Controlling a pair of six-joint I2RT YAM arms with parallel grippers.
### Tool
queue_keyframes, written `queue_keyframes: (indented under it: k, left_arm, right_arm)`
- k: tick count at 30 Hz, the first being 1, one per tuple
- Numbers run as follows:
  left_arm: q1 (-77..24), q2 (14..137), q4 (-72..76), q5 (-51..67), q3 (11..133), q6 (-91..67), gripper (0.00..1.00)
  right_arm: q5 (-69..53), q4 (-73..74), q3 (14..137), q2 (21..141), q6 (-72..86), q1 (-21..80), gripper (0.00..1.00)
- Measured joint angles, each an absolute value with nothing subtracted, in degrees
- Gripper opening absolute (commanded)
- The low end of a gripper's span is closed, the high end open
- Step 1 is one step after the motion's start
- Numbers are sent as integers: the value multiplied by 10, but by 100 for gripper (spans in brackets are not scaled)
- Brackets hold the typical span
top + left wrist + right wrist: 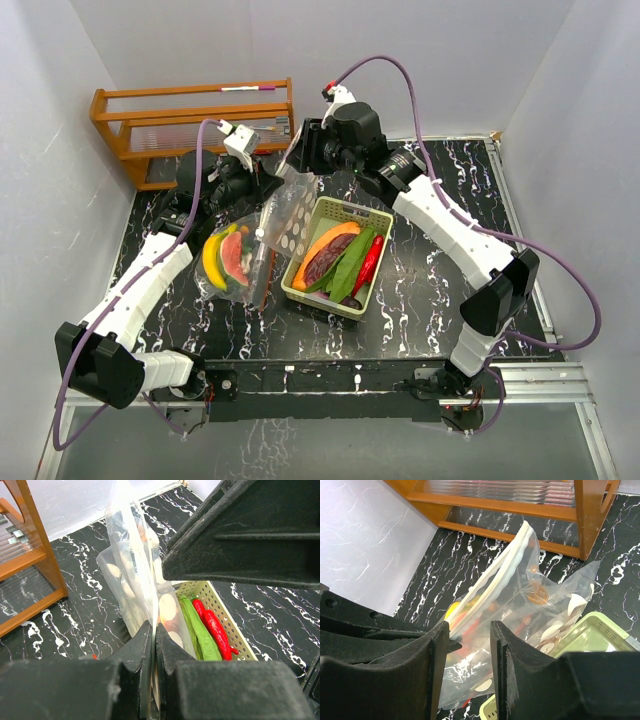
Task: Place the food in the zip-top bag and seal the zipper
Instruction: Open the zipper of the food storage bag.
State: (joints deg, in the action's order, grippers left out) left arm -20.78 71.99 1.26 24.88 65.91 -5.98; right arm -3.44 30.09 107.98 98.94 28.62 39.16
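Left hand clamps the zip-top bag upright for loading; right hand, released, sits at its 12 o'clock.

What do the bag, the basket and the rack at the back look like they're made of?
Bag: thin clear plastic film, glossy and crinkled, contents showing through. Basket: pale green moulded plastic, matt, walls pierced with small holes. Rack: orange-brown wood, smooth with a slight sheen, probably varnished.

Wooden rack blocks rear left; bag upright mid-table beside basket; tabletop free front right.
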Motion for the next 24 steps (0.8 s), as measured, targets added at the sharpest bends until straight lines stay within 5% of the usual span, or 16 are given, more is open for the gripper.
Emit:
queue_keyframes:
  k: [22,24]
  left_arm:
    - [-212,720,13,254,658,-63,0]
    - [-213,720,14,256,657,-65,0]
  right_arm:
    - [-41,306,1103,1053,297,392,43]
    - [-41,304,1103,1053,299,392,31]
